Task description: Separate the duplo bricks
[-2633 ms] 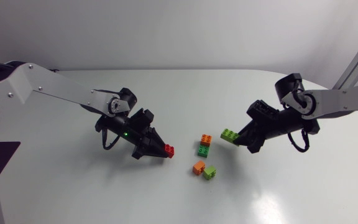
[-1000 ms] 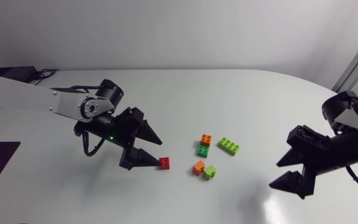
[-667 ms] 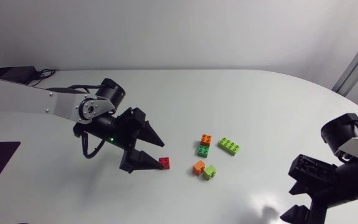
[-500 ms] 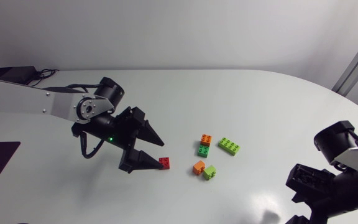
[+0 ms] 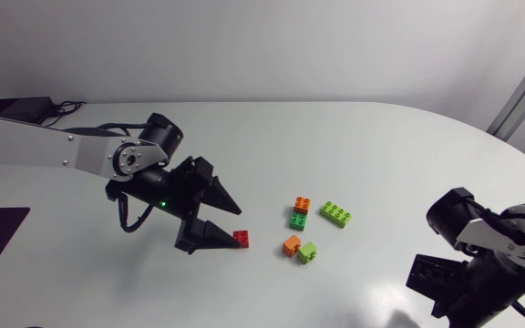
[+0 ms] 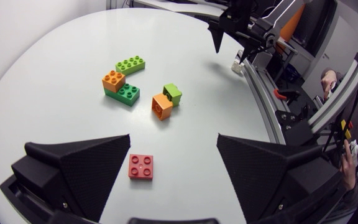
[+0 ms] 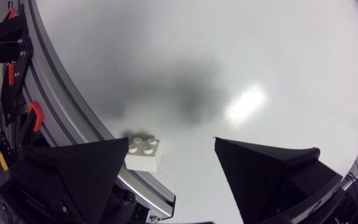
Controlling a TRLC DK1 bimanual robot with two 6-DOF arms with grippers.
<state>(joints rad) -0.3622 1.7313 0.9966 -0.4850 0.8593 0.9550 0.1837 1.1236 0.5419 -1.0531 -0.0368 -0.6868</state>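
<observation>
The red brick [image 5: 241, 239] is seen flat on the table [image 5: 381, 146], studs up, between the left jaws. These stand wide open: the brick lies close by one fingertip and well clear of the other, and it is not gripped. The left arm [image 5: 71, 150] is stretched low over the table behind the red brick. On the side of the red brick away from that arm, near it but apart, five more bricks are laid out. Nearest to the red brick, a small orange brick [image 5: 291, 245] and a light green brick [image 5: 308, 251] are found touching each other. A little further from the red brick, a second orange brick [image 5: 303, 204] is stacked on a dark green brick [image 5: 297, 220], with part of the green left showing. Furthest from the red brick, a long lime brick [image 5: 336, 214] is set just beside that stack; whether the two touch cannot be told. The right arm [image 5: 509, 232] is placed well apart from the red brick, at the table's rim. The right jaws are spread wide with nothing gripped between them, and a white block [image 7: 143, 152] is seen at the rim, just ahead of one finger.
</observation>
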